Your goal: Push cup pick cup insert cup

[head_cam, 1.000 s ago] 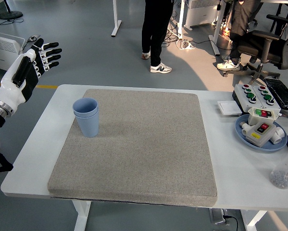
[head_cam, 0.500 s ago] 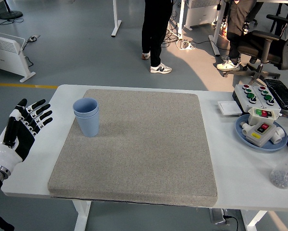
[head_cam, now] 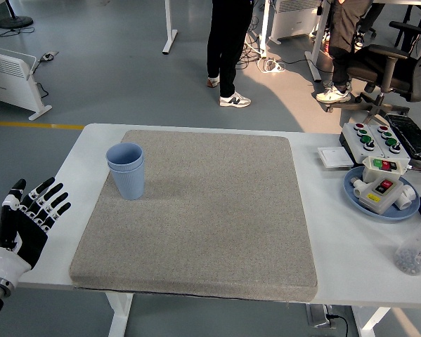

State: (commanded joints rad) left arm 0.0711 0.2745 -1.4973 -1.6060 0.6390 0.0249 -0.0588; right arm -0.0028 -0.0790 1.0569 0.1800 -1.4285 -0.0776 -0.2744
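Note:
Two blue cups (head_cam: 126, 170) stand nested, one inside the other, upright on the left part of the grey mat (head_cam: 203, 210). My left hand (head_cam: 29, 216) is at the table's left edge, well to the lower left of the cups, with its fingers spread and holding nothing. My right hand is out of view.
At the right stand a blue plate (head_cam: 382, 193) with a button box on it, a control box with coloured buttons (head_cam: 375, 139), a white square pad (head_cam: 334, 156) and a clear bottle (head_cam: 419, 246). A person (head_cam: 228, 49) stands beyond the far edge.
My left hand has come down from high at the upper left to low beside the table's left edge, fingers still spread. The cups have not moved.

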